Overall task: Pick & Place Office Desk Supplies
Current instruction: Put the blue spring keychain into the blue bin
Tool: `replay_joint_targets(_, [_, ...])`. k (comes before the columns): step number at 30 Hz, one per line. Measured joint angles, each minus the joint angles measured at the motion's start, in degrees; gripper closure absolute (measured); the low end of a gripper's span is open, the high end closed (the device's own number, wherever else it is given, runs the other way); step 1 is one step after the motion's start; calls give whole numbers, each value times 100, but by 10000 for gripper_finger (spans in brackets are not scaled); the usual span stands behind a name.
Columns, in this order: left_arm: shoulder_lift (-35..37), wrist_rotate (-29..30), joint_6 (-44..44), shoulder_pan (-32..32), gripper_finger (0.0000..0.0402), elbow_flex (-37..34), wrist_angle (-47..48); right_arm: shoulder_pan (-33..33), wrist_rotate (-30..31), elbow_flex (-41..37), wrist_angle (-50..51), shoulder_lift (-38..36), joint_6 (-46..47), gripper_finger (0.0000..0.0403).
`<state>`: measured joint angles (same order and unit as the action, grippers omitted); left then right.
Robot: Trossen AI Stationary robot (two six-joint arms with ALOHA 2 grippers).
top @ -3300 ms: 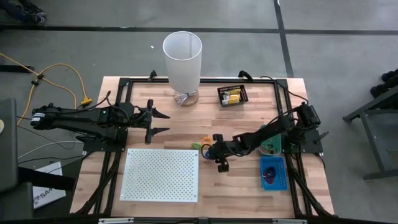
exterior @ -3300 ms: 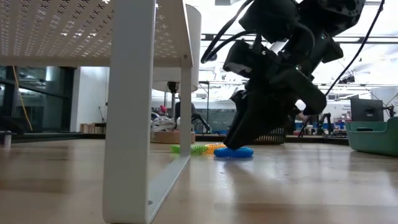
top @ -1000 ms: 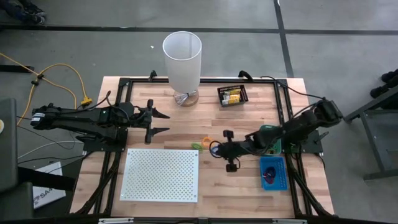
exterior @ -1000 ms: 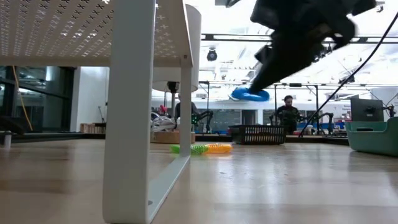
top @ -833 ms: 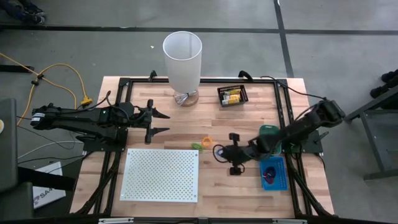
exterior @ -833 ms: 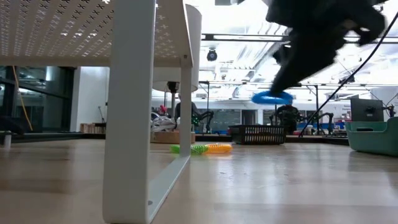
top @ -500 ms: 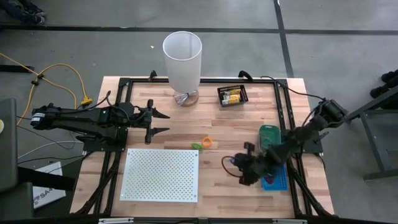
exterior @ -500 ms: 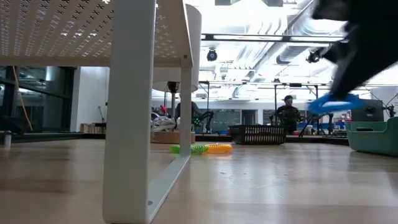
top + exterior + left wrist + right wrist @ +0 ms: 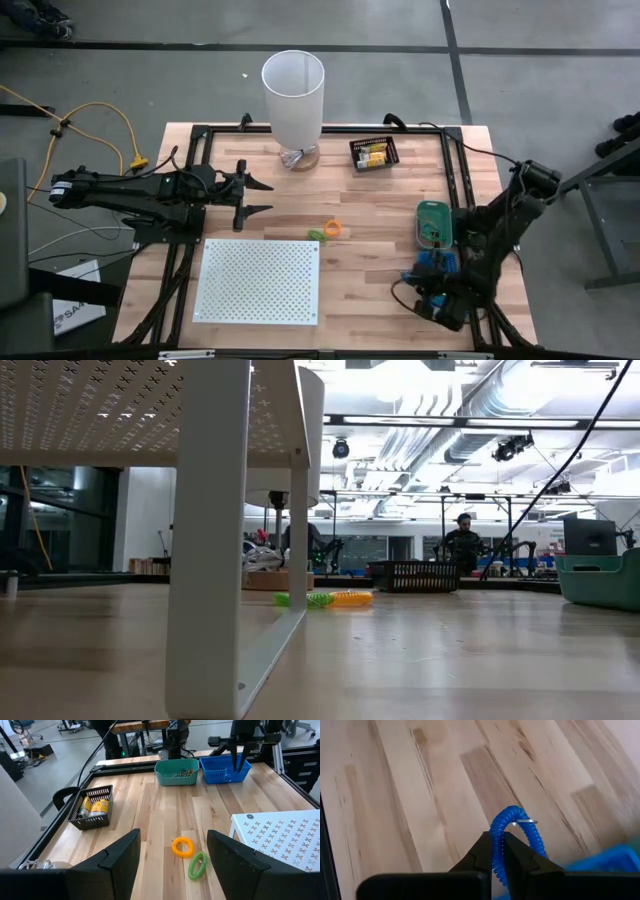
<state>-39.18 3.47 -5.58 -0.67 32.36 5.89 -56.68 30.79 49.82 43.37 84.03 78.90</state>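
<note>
The right gripper [image 9: 498, 851] hangs above the table's 4 o'clock corner, its fingers pinched tight on a blue coiled loop [image 9: 512, 837] that arches up from between the tips, a small metal ring showing at its top. Bare wooden planks lie beneath it, and the blue basket [image 9: 440, 268] sits just at 3 o'clock of that gripper's fingertips, partly covered by the arm from overhead. Touching the blue basket on its 12 o'clock side is a teal bin [image 9: 433, 222] with small bits inside.

Near the table's centre an orange loop [image 9: 182, 846] and a green loop [image 9: 197, 865] lie just beside each other, well apart from the right arm. The white perforated board [image 9: 259, 280] stands at 7 o'clock of them. A black basket [image 9: 91, 809] holding yellow-orange packets [image 9: 95, 806] sits toward 1 o'clock, and the tall white cylinder [image 9: 294, 97] at 12.

The left gripper [image 9: 252, 197] waits at 9 o'clock, fingers spread wide, holding nothing.
</note>
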Motion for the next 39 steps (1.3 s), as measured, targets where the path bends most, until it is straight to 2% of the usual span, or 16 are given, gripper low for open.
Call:
replay_joint_targets(10, [0, 2, 0, -2, 181, 0, 0, -1198, 159, 0, 1008, 0, 1979, 386])
replay_joint_targets(17, [1, 1, 0, 0, 181, 0, 2, -1716, -337, 0, 1450, 0, 2899, 386])
replay_joint_targets(21, [0, 1, 0, -1, 181, 0, 0, -1855, -539, 0, 1552, 2, 3114, 386])
replay_joint_targets(33, [1, 2, 0, -1, 181, 0, 1, -1872, -545, 0, 1559, 4, 3246, 385])
replay_joint_targets(39, [2, 2, 0, 0, 181, 0, 2, -1872, -528, 0, 1524, 7, 3341, 351])
